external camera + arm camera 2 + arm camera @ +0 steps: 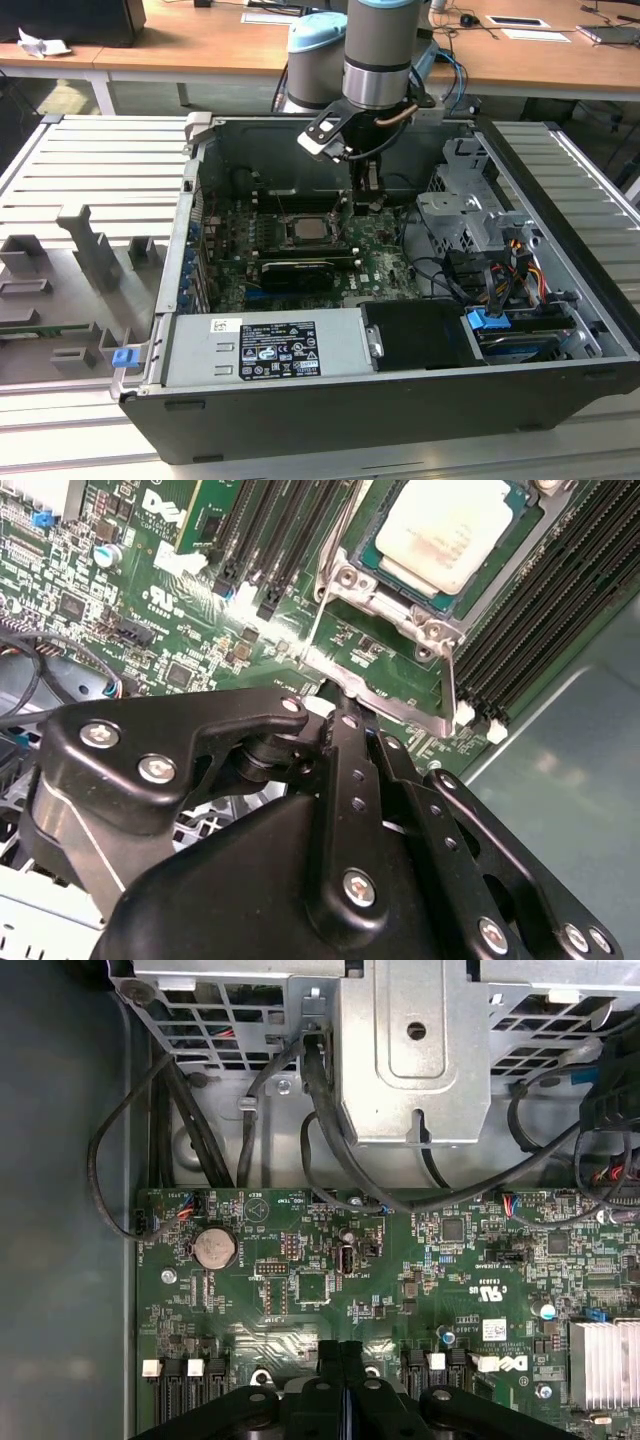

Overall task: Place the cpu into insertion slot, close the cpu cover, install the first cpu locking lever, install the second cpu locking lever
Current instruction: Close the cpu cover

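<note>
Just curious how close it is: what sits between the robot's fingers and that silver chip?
In the second wrist view, the socket's metal frame and a strip of green board separate gripper from cpu.

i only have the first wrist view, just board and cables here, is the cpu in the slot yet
observer: yes, in the second wrist view the cpu is seated, silver top up.
operator: and the cover
observer: the cpu cover looks to stand open, beside the chip.
operator: where's the gripper
observer: in the exterior view the gripper hangs inside the case, just to the exterior view's right of the cpu.
</note>
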Robot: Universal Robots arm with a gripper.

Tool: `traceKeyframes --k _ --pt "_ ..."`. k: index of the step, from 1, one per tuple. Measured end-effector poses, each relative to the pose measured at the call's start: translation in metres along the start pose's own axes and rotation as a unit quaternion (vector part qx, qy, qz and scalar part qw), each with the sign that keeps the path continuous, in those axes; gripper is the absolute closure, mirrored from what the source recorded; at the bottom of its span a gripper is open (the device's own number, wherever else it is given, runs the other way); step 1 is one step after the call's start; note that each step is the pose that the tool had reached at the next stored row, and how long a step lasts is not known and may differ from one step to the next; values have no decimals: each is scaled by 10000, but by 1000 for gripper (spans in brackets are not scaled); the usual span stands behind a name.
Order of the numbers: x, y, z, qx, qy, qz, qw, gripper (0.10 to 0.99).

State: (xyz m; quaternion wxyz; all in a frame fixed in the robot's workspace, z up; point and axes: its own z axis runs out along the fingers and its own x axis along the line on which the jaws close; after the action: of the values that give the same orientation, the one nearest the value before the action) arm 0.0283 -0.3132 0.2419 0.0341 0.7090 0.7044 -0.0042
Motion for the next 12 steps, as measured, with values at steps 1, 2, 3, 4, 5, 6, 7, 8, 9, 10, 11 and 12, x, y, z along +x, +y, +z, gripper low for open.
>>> traceKeyframes --k 1,2,3,4,5,6,7,8,9,10,11,12 --pt "0 -19 -1 0 0 0 10000 976" --pt "0 -32 -1 0 0 0 10000 976" --pt "0 -41 -2 0 0 0 10000 976" --pt "0 -56 -2 0 0 0 10000 976" --pt "-1 -64 -2 0 0 0 10000 976" --pt "-1 -69 -3 0 0 0 10000 976" --pt "-1 -76 -3 0 0 0 10000 976" --pt "-1 -82 -3 0 0 0 10000 976" --pt "-1 -89 -3 0 0 0 10000 976" --pt "-1 -95 -4 0 0 0 10000 976" --pt "-1 -107 -4 0 0 0 10000 976" --pt "-1 -116 -4 0 0 0 10000 976"
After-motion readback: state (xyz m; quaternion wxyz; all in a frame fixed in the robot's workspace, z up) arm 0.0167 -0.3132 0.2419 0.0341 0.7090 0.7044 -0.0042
